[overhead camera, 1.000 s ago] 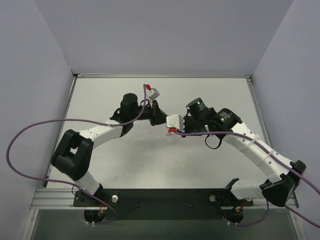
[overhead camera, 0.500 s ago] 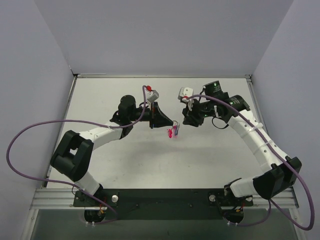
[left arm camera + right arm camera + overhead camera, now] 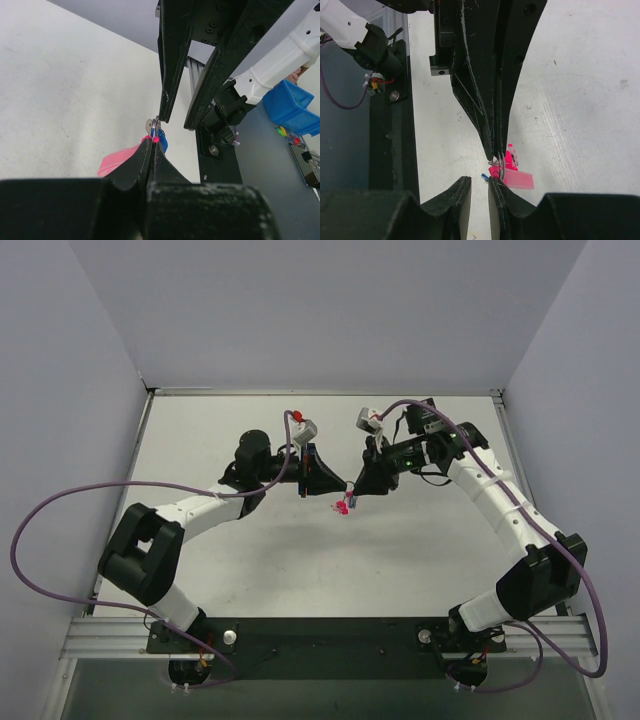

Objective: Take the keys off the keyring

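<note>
Seen from above: left gripper (image 3: pixel 343 486) pressed together over the middle of the white table (image 3: pixel 250 565), pinching the keyring, with the keys (image 3: pixel 345 506) a pink cluster just below its tips. Keyring itself just visible from that height, between the two grippers' tips. Right gripper (image 3: pixel 357 489) brought back in close, tips just beside the left pair and the cluster. Half a second earlier, only a little farther to the right. A second earlier, bent low over the same spot, wrist housing covering most of the cluster. Left arm and keys barely shifted across the three moments. Caught by the left wrist camera: own fingers (image 3: pixel 142 160) shut tight with no gap, the silvery keyring (image 3: pixel 154 125) poking out past the tips, a blue key (image 3: pixel 163 145) on one side and a pink key (image 3: pixel 117 161) slanting away on the other. Right gripper (image 3: pixel 175 123) reaching in from the top of that view, fingers spread a little, one tip almost touching the ring; contact impossible to confirm. Caught by the right wrist camera: own fingers (image 3: pixel 462 192) parted with bare table showing between them, nothing held. Left gripper (image 3: pixel 495 152) pointing down from above, closed, with ring and pink keys (image 3: pixel 512 174) bunched at its tip, just beyond the right-hand finger.
</note>
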`<state>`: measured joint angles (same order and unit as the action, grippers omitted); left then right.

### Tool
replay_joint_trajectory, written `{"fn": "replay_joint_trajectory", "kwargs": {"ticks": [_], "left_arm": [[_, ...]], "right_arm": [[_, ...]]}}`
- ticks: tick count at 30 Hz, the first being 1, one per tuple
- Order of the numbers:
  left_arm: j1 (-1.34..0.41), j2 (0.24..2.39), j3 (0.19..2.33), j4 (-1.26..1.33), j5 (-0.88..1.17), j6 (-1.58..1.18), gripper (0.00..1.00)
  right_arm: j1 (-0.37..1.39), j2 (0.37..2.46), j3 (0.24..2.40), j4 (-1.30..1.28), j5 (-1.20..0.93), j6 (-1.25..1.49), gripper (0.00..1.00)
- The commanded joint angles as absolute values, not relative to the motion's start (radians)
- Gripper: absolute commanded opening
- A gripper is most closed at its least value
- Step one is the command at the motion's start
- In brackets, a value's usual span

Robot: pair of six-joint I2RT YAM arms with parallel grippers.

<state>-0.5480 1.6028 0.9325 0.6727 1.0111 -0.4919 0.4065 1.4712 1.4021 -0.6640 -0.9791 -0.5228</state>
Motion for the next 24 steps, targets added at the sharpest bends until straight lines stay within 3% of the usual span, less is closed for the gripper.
{"fn": "replay_joint_trajectory", "kwargs": {"ticks": [1, 6, 24], "left_arm": [[-0.552, 1.565, 0.939, 0.73, 1.037, -0.482, 0.0], [-0.552, 1.563, 0.939, 0.733, 1.039, -0.485, 0.0], [-0.551, 1.562, 0.937, 0.77, 1.057, -0.517, 0.0]], "right_arm": [[0.377, 1.483, 1.425, -0.65, -1.061, -0.506, 0.21], [0.374, 1.496, 1.416, -0.649, -1.077, -0.5, 0.15], [0.361, 1.513, 1.371, -0.603, -1.026, -0.514, 0.29]]}}
